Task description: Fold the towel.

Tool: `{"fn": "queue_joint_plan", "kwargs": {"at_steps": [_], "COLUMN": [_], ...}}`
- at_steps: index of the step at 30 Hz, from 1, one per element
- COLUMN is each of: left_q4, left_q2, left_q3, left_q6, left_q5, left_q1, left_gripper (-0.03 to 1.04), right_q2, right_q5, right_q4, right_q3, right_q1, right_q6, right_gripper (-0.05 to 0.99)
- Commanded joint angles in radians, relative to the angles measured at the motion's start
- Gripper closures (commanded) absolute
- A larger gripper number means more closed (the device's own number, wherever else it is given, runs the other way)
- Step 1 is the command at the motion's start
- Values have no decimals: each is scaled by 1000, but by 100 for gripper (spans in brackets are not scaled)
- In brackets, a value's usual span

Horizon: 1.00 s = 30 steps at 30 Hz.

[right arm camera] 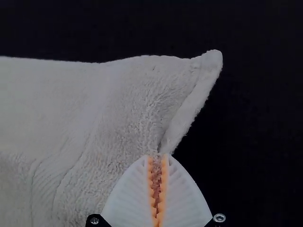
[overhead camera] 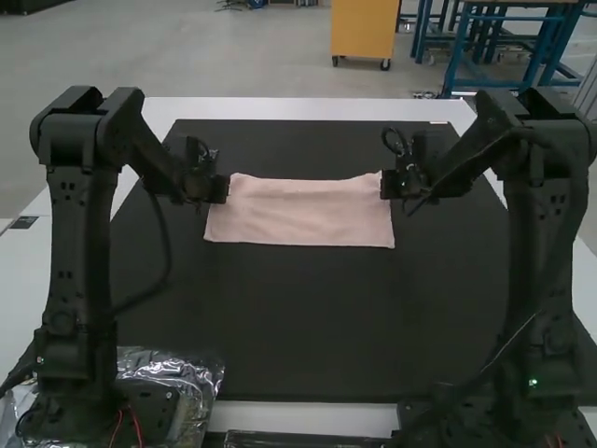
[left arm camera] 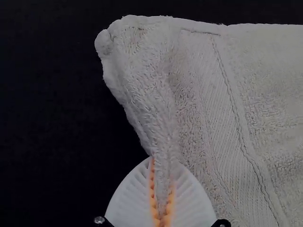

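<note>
Nearest, at the left arm's base, a crumpled clear plastic bag (overhead camera: 198,375) lies beside the 2 arms' work area. The left arm (overhead camera: 70,233) and the right arm (overhead camera: 544,252) stand on either side of a black mat (overhead camera: 280,322), which is spread over a white table (overhead camera: 308,109).

Farther in, past the middle of the mat, is the pale pink towel (overhead camera: 298,213). It lies mostly flat as a wide, shallow rectangle, its long sides running left to right. The near edge is almost straight. The far edge dips slightly between 2 raised corners.

At those far corners are the grippers, 1 at each end. The left gripper (overhead camera: 222,190) is closed on the towel near its far left corner, with cloth pinched into a ridge between its orange pads (left arm camera: 152,189). The right gripper (overhead camera: 387,185) has its fingers drawn together on the cloth near the far right corner, which pokes out beyond them in a soft point.

As for progress, the wide, shallow shape suggests that 1 fold may be in place, but the layers cannot be counted, so this is a guess. The job does not look finished: both far corners are gripped and the cloth could be made more compact. What probably remains is to bring the far edge over the near edge, line up the corners, let go and smooth the result.
</note>
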Motion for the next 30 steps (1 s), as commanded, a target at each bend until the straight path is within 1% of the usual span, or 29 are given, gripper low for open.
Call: {"fn": "queue_joint_plan", "kwargs": {"at_steps": [1, 4, 8, 10, 13, 18, 20, 23, 27, 28, 30], "left_q4": [-5, -28, -76, -97, -126, -134, -123, -85, -39, -34, 5], "left_q2": [-61, -68, -82, -85, -93, -125, -148, -189, -245, -263, -303], "left_q3": [16, 15, 12, 7, -7, -59, -90, -142, -203, -217, -255], "left_q6": [-12, -15, -18, -27, -29, -41, -39, -38, -38, -38, -38], "left_q5": [2, 12, 49, 58, 106, 138, 138, 132, 112, 103, 83], "left_q1": [37, 51, 63, 71, 91, 111, 111, 108, 103, 103, 103], "left_gripper": [99, 99, 99, 99, 99, 99, 99, 99, 99, 99, 99], "right_q2": [-81, -106, -133, -144, -159, -201, -216, -236, -259, -267, -282], "right_q5": [19, 15, 11, 6, 2, -11, -20, -29, -41, -41, -52], "right_q4": [8, -3, -8, -8, -8, -8, -8, -9, -11, -11, -9], "right_q3": [3, -11, -46, -68, -95, -135, -152, -177, -212, -221, -243], "right_q1": [-35, -41, -48, -55, -63, -72, -78, -81, -81, -81, -81], "right_q6": [18, 21, 21, 21, 24, 24, 24, 26, 30, 35, 45], "right_gripper": [96, 96, 96, 96, 96, 96, 96, 96, 96, 96, 96]}}
